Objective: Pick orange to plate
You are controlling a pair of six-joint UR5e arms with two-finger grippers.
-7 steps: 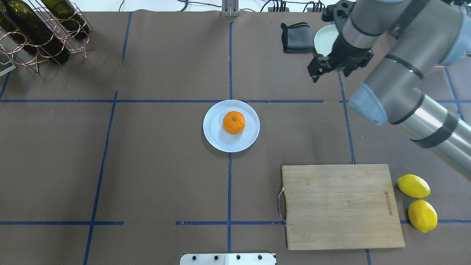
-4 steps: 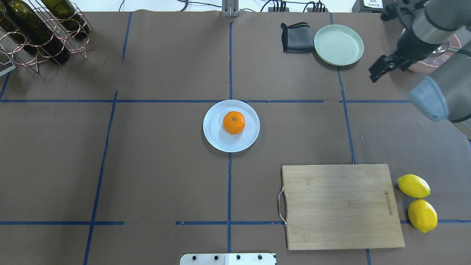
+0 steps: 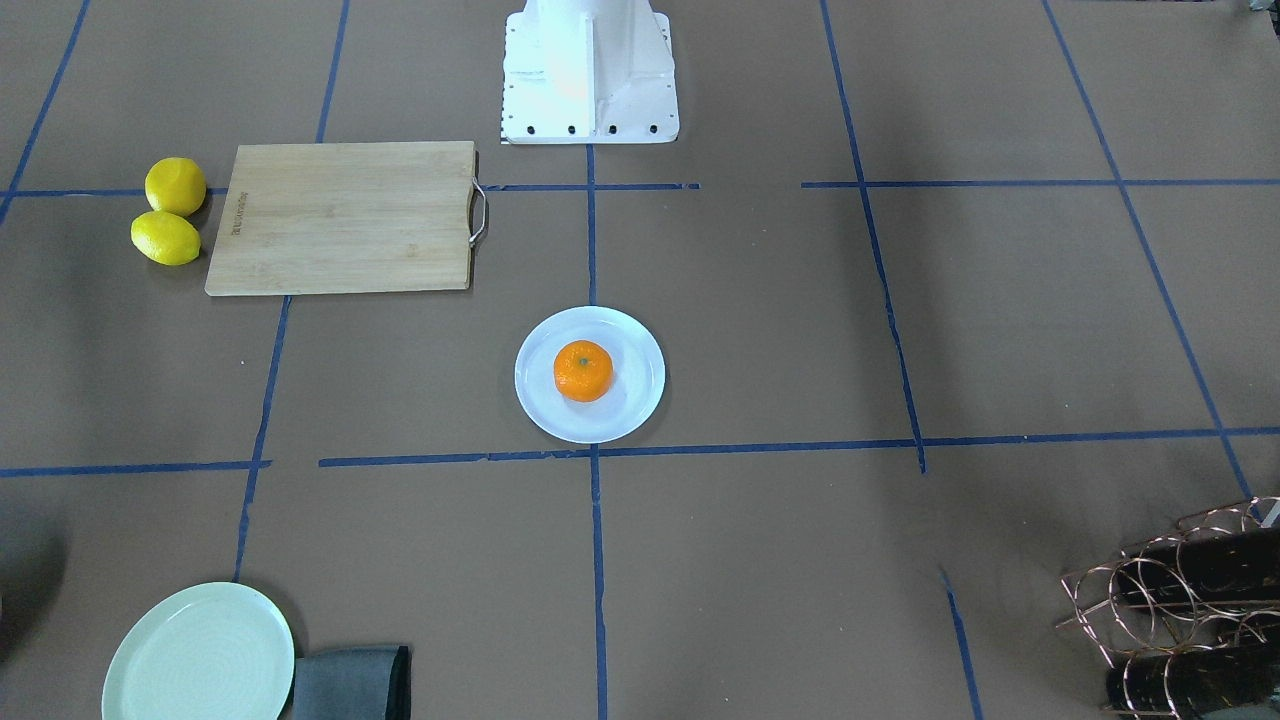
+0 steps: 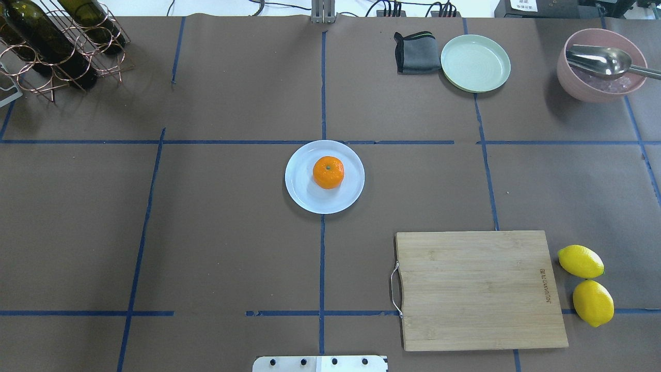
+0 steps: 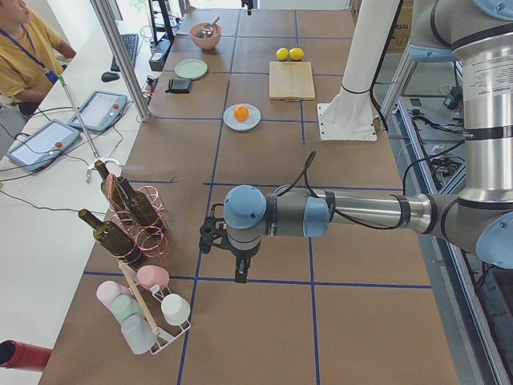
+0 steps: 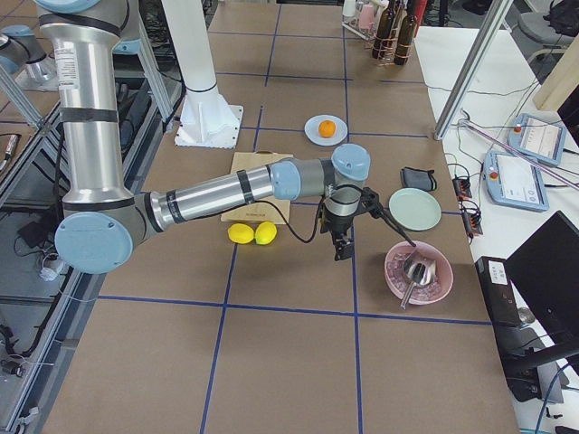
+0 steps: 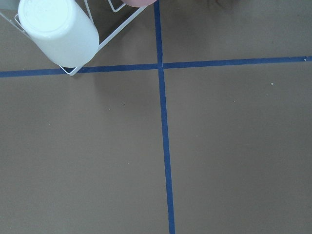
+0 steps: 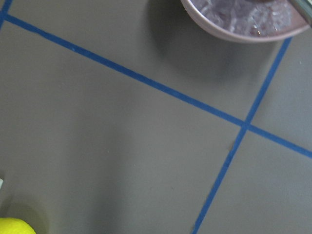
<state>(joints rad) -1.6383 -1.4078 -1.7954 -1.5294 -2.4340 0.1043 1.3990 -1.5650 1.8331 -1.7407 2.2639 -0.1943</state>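
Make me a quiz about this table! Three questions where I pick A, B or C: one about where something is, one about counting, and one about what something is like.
1. Where is the orange?
A. on a chair
B. on the white plate
C. in a box

2. How many lemons are there?
A. one
B. two
C. four

3. The orange is:
A. whole
B. cut in half
C. peeled

Answers:
1 B, it sits inside the plate's rim.
2 B, a pair lies side by side next to the cutting board.
3 A, its skin is unbroken and the stem dimple shows.
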